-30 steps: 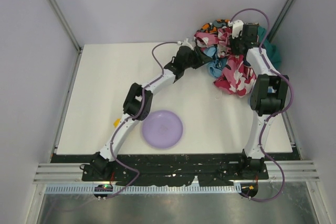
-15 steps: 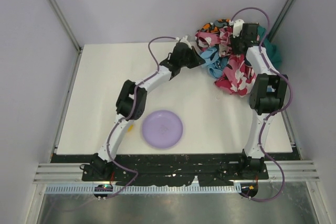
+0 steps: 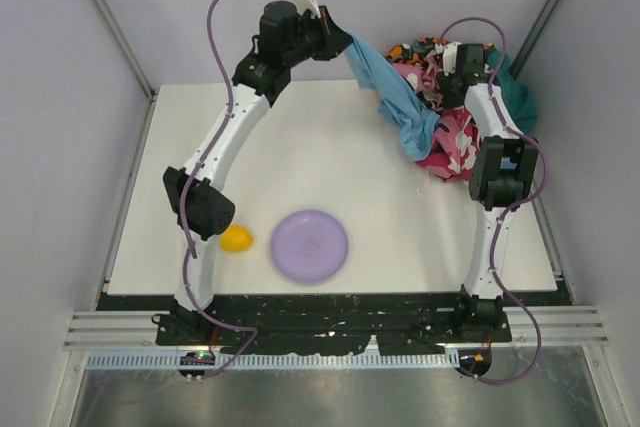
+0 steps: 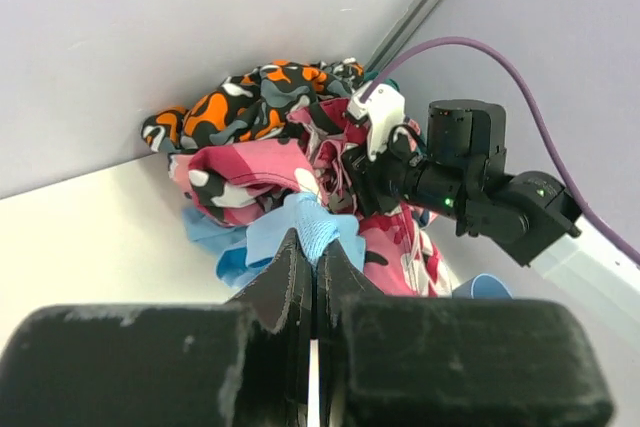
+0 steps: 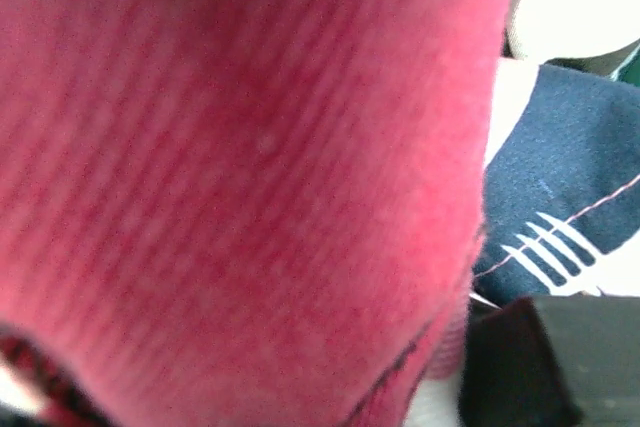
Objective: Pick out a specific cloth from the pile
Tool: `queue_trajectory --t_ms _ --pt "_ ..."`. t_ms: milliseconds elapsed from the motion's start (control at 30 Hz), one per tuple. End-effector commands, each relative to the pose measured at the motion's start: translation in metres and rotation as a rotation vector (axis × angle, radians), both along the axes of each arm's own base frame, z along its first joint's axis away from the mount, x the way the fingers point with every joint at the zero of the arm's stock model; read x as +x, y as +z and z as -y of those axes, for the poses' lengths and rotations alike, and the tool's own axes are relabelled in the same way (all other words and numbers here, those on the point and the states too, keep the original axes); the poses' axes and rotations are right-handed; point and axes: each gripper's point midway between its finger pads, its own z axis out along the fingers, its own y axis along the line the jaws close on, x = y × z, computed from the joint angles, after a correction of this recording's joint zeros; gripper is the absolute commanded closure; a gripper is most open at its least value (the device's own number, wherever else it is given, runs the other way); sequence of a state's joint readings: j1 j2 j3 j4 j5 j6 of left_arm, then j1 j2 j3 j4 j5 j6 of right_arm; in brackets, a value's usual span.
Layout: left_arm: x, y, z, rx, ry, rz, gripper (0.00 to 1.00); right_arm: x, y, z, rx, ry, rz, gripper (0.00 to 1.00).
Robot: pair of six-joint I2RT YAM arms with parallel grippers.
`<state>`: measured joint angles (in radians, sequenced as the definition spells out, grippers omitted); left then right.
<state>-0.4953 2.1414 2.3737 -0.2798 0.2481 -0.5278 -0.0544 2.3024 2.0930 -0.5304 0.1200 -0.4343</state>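
My left gripper [image 3: 345, 43] is shut on the sky-blue cloth [image 3: 398, 97] and holds it raised above the table's back edge. The cloth hangs stretched from the jaws down to the pile [image 3: 450, 137] at the back right corner. In the left wrist view the cloth [image 4: 315, 229] is pinched between the closed fingertips, with the pile [image 4: 260, 142] beyond it. My right gripper [image 3: 440, 75] is pressed into the top of the pile. The right wrist view is filled by pink-red fabric [image 5: 240, 167], and one dark finger shows at the lower right.
A purple plate [image 3: 310, 245] lies near the front middle of the white table [image 3: 200, 167]. A small yellow object [image 3: 237, 238] sits left of the plate. A dark teal-green cloth [image 3: 520, 102] lies at the pile's right edge by the wall.
My left arm has risen high and swung back and left, pulling the sky-blue cloth out of the pile. The yellow object, partly hidden before, now shows fully. The right arm has barely moved.
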Motion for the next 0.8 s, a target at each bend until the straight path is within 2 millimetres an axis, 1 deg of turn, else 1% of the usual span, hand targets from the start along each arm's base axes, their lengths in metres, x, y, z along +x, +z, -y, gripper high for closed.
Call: queue_trajectory --t_ms 0,33,67,100,167,300,367,500,633,667,767 --pt "-0.034 0.101 -0.048 0.007 0.022 0.213 1.00 -0.018 -0.020 0.055 -0.128 -0.146 -0.099 0.54" --pt "-0.040 0.113 -0.057 0.005 0.033 0.240 1.00 -0.019 -0.020 0.056 -0.131 -0.152 -0.099 0.54" --pt "-0.051 0.130 -0.065 -0.001 0.042 0.277 1.00 -0.019 -0.021 0.057 -0.134 -0.158 -0.100 0.54" --pt "-0.057 0.141 -0.073 0.001 0.059 0.299 1.00 -0.020 -0.022 0.057 -0.132 -0.159 -0.104 0.54" --pt "-0.076 0.168 -0.092 0.004 0.100 0.361 1.00 -0.020 -0.024 0.057 -0.125 -0.167 -0.105 0.54" --pt "-0.089 0.207 -0.130 0.022 0.256 0.465 1.00 -0.020 -0.029 0.056 -0.115 -0.175 -0.110 0.54" --pt "-0.100 0.224 -0.144 0.020 0.282 0.498 1.00 -0.021 -0.029 0.056 -0.115 -0.175 -0.113 0.54" --pt "-0.120 0.247 -0.171 0.045 0.360 0.567 1.00 -0.021 -0.029 0.058 -0.119 -0.181 -0.112 0.53" --pt "-0.135 0.263 -0.189 0.076 0.415 0.625 1.00 -0.022 -0.025 0.059 -0.118 -0.191 -0.104 0.53" --pt "-0.137 0.267 -0.197 0.076 0.454 0.631 1.00 -0.022 -0.024 0.058 -0.115 -0.192 -0.100 0.53" --pt "-0.137 0.275 -0.208 0.079 0.505 0.655 1.00 -0.022 -0.024 0.058 -0.107 -0.196 -0.099 0.53"
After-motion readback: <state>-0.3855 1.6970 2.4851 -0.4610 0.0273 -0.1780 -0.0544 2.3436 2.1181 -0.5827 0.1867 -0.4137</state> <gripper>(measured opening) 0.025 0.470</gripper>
